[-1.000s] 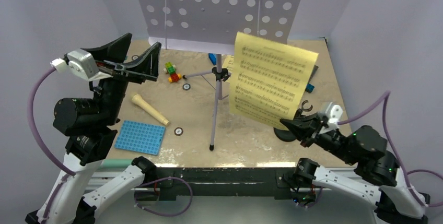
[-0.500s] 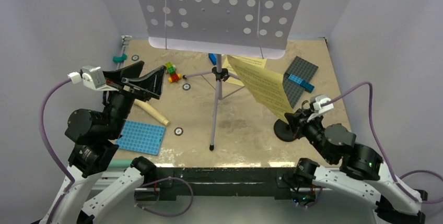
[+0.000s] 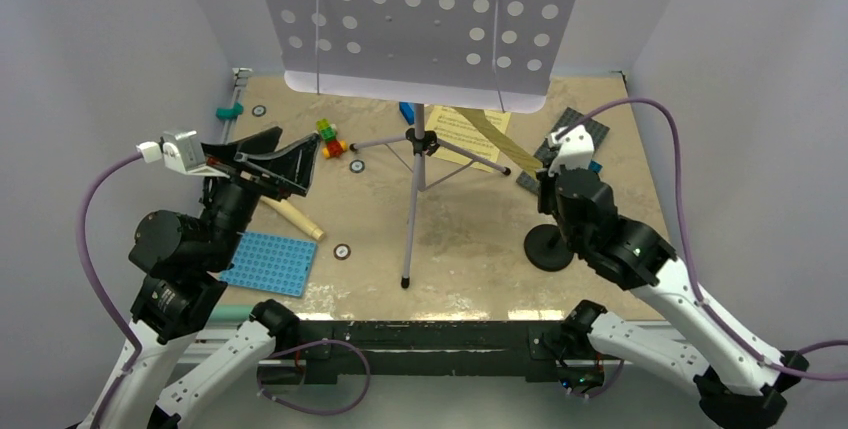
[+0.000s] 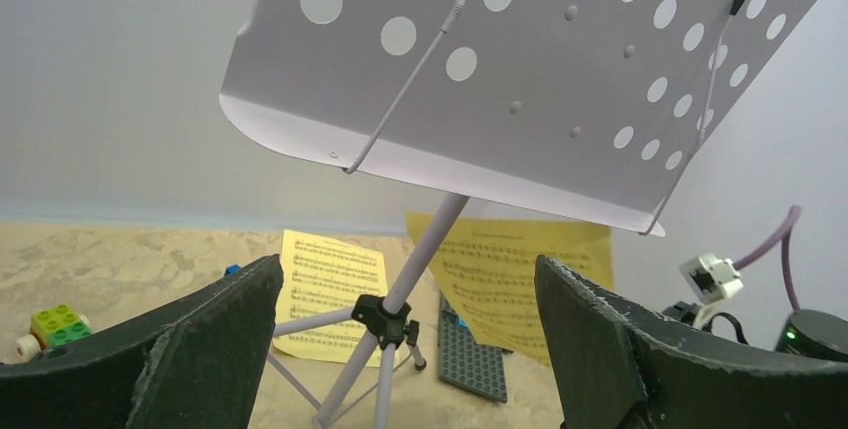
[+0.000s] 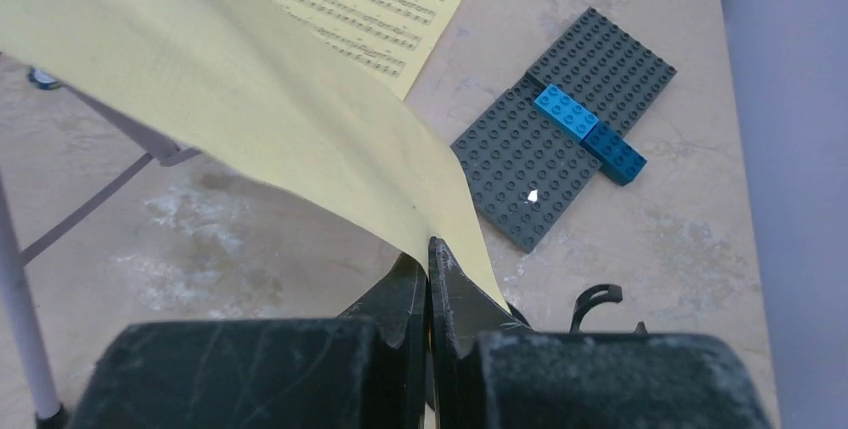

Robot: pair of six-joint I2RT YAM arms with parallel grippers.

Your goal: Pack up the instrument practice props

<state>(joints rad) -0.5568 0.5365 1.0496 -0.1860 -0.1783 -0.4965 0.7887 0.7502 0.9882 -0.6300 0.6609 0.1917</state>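
My right gripper [image 3: 534, 185] is shut on the corner of a yellow sheet-music page [image 5: 230, 99], which hangs edge-on over the table [image 3: 497, 145]. A second yellow page [image 3: 463, 135] lies flat behind the tripod. The tall music stand, with its perforated lilac desk [image 3: 420, 19], stands mid-table on its tripod [image 3: 414, 199]. The black round-base mic stand [image 3: 548, 247] sits just under my right arm. The cream microphone [image 3: 296, 218] lies at the left, partly hidden by my left arm. My left gripper [image 3: 266, 154] is open and empty, raised and facing the stand [image 4: 385, 319].
A grey studded baseplate [image 5: 560, 129] with blue bricks [image 5: 585, 129] lies back right. A blue baseplate [image 3: 268, 264] lies front left. Small coloured bricks [image 3: 328, 139] and little round pieces [image 3: 342, 250] lie near the tripod legs. Walls close in on three sides.
My right gripper has swung the held page down from upright to low and edge-on, moving back toward the grey baseplate. My left arm has dropped a little and turned toward the stand.
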